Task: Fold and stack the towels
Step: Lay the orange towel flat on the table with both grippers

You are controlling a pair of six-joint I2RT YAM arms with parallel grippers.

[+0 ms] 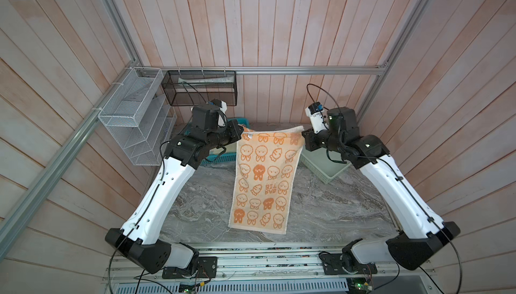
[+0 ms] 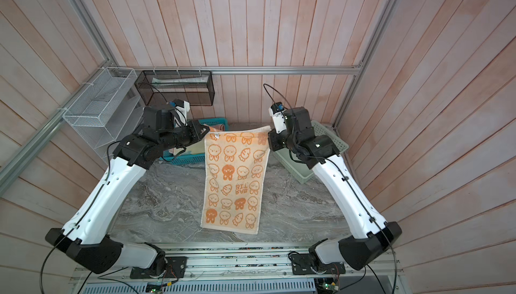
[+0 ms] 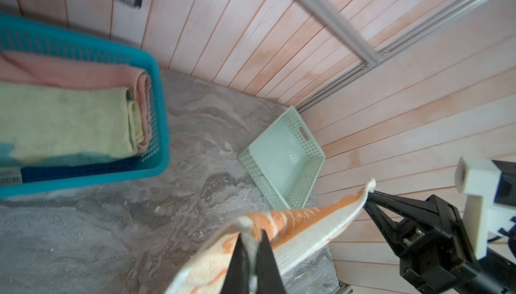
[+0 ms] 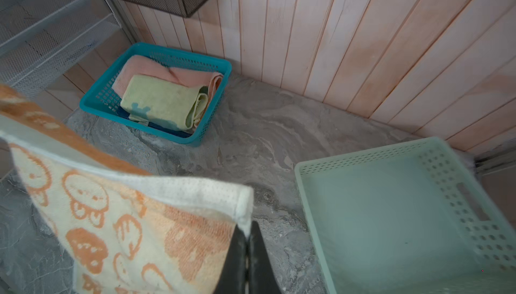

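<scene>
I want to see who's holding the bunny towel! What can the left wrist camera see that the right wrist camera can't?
Only the left wrist view shows the right gripper from outside, pinching a corner of the orange towel. Only the right wrist view shows the towel's rabbit pictures and the white wire rack. Both show the teal basket holding the folded pink towel and yellow towel, plus the pale green tray.

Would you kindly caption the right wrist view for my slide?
Right hand holds rabbit towel by a corner; teal basket and green tray beyond.
</scene>
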